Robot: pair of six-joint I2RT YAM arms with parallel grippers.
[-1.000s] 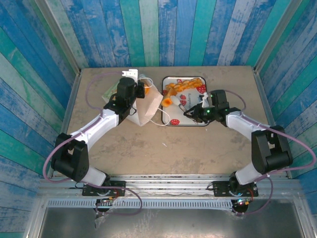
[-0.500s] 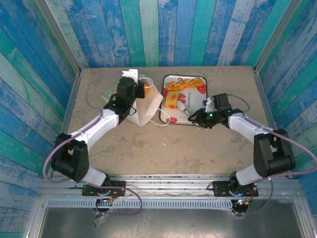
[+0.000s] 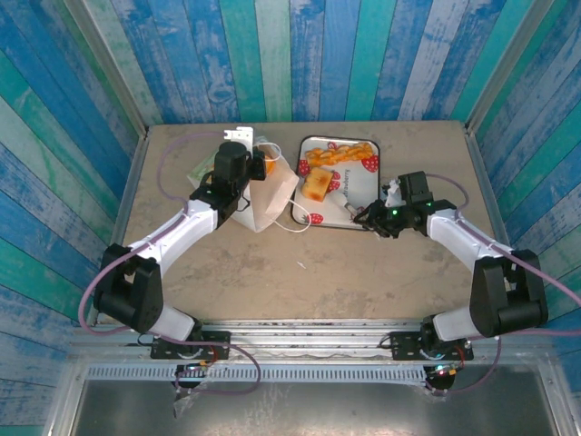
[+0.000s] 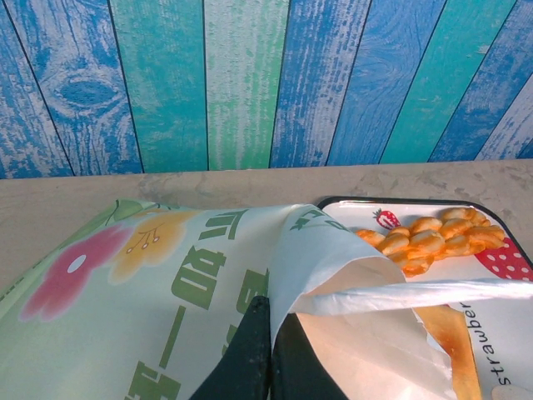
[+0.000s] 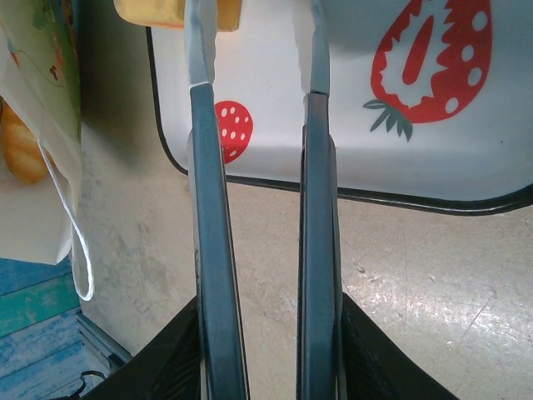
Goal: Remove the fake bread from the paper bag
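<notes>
The white paper bag [image 3: 268, 193] lies on the table left of the tray, mouth toward it. My left gripper [image 3: 260, 167] is shut on the bag's upper rim [image 4: 293, 250], its dark fingers [image 4: 254, 350] pinching the paper. A square toast [image 3: 316, 184] and twisted rolls [image 3: 340, 154] lie on the strawberry-printed tray [image 3: 359, 186]. My right gripper [image 3: 358, 214] is open over the tray's near edge, nothing between its long fingers [image 5: 202, 167]; the toast [image 5: 146, 12] sits just beyond its tips. A golden piece of bread [image 5: 20, 150] shows inside the bag [image 5: 37, 75].
The bag's white cord handle [image 5: 77, 242] trails on the table near the tray's corner. The tray's black rim [image 5: 400, 200] crosses under my right fingers. Blue and green plank walls close in the table on three sides.
The right gripper let the toast go on the tray's left part and drew back to the right, toward the tray's near edge. The left gripper kept its hold on the bag.
</notes>
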